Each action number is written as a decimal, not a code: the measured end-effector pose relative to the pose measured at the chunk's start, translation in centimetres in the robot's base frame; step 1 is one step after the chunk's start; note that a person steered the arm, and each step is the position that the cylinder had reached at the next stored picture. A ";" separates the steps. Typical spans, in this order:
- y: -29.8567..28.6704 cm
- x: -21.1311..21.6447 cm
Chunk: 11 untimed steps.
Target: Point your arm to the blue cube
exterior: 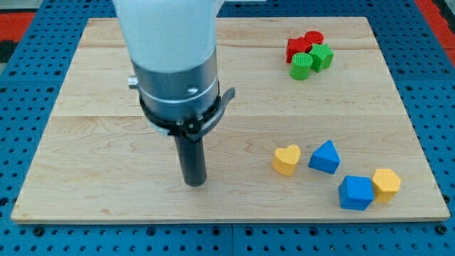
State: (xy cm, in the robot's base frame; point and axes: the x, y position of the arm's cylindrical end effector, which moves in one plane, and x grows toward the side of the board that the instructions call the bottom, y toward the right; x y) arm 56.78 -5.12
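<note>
The blue cube (355, 192) lies near the board's bottom right corner, touching a yellow block (387, 183) on its right. A blue triangular block (325, 157) lies just up and left of the cube. A yellow heart (286, 160) lies left of that. My tip (193, 183) rests on the board at the view's lower middle, well to the left of the blue cube, with the yellow heart between them. The arm's white and grey body rises above the tip.
A cluster at the top right holds a red star (297, 48), a red cylinder (313, 38), a green cylinder (301, 66) and a green star (321, 57). The wooden board (106, 85) lies on a blue perforated table.
</note>
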 end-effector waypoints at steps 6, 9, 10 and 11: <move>8.8 5.0; 18.6 4.9; 20.8 4.9; 22.0 4.6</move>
